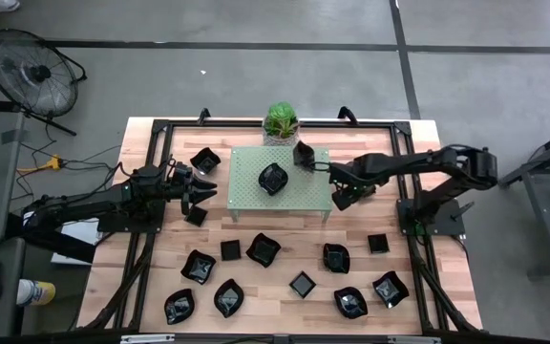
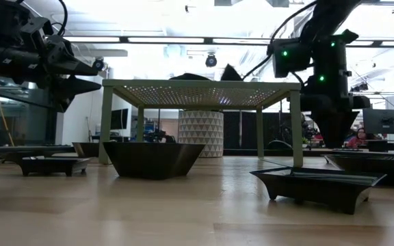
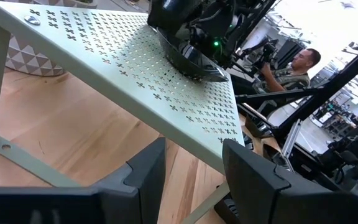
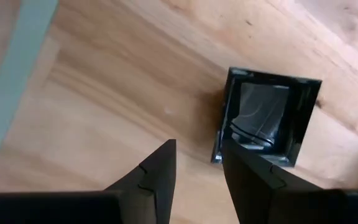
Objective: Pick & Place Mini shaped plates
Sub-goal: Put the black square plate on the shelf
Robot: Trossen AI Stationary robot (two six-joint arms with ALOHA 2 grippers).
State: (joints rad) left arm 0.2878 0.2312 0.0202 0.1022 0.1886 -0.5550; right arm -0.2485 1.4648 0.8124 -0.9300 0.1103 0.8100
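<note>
Wooden tabletop [image 1: 285,291] carries scattered mini shaped plates [image 1: 301,284] in front of the rack [image 1: 299,191]. Right gripper [image 4: 197,163], fingers parted and empty, hovers beside the rack, a square plate [image 4: 267,115] just ahead. Left gripper [image 3: 192,169], also parted and empty, waits opposite.

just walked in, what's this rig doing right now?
Sorting mini shaped plates on a wooden table. One black dish already sits on the pale green rack; another at its back edge. Left gripper, empty, faces the rack's left side. Right gripper, empty, hovers beside its right edge above a square plate.
</note>
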